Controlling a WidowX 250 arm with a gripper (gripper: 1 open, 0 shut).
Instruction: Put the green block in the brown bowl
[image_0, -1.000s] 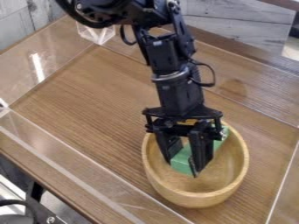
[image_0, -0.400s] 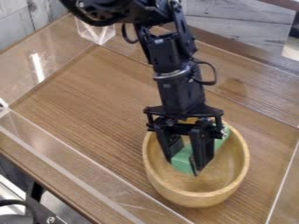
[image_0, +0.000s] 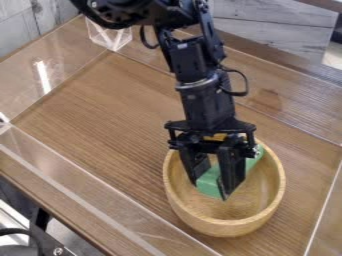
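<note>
Gripper (image_0: 214, 187) clamps the green block (image_0: 210, 183) between its fingers, inside the brown bowl (image_0: 263, 207); no readable writing.

bowl (image_0: 225, 200): on bench (image_0: 107, 110), near its front right part | block (image_0: 210, 184): inside bowl's rim, between gripper's fingers | gripper (image_0: 214, 188): reaches down into bowl from above | arm (image_0: 187, 60): comes from back, upper left of bowl
</note>
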